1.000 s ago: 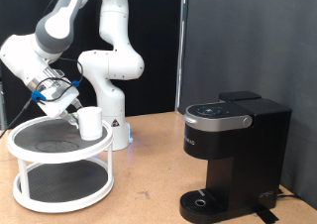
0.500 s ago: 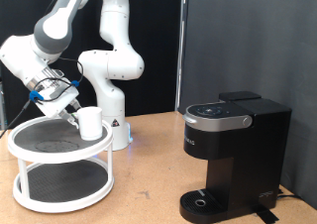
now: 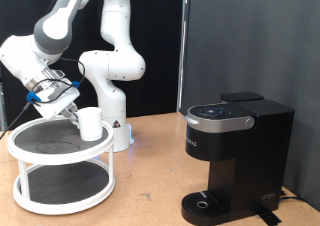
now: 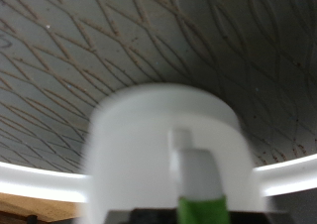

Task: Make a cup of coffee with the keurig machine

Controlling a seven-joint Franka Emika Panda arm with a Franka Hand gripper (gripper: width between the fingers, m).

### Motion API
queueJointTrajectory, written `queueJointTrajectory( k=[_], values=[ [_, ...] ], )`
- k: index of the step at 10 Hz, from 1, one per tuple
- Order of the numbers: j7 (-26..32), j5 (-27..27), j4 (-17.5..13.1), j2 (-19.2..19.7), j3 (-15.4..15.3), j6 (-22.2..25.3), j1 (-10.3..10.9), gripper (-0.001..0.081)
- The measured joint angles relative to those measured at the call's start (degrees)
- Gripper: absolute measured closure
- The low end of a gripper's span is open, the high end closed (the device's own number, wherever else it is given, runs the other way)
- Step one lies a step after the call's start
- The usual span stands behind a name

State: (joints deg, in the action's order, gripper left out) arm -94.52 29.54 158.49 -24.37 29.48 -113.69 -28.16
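The cup [image 3: 91, 123], a plain white mug, stands on the top shelf of a white round two-tier rack [image 3: 30, 152], near the shelf's right rim in the exterior view. My gripper [image 3: 68, 106] is right against the cup from its upper left in that view. In the wrist view the cup [image 4: 149, 145] fills the lower middle of the frame, blurred and very close, with a green strip [image 4: 203, 206] in front of it and the shelf's patterned mat behind. The keurig machine [image 3: 235, 156] stands at the exterior view's right, black, with its lid down.
The robot's white base [image 3: 112, 96] stands behind the rack. The rack's lower shelf [image 3: 60, 186] holds nothing that shows. A stretch of wooden table [image 3: 150, 186] lies between rack and machine. A black backdrop is behind.
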Motion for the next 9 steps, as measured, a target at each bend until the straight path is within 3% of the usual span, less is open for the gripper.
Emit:
queueJointTrajectory(
  k=[4, 9],
  values=[
    [-2.39, -0.07, -0.03, -0.47, 0.00, 0.30, -0.61, 0.0734],
    [-5.86, -0.99, -1.20, -5.95, -0.07, 5.23, -2.72, 0.0734]
  ],
)
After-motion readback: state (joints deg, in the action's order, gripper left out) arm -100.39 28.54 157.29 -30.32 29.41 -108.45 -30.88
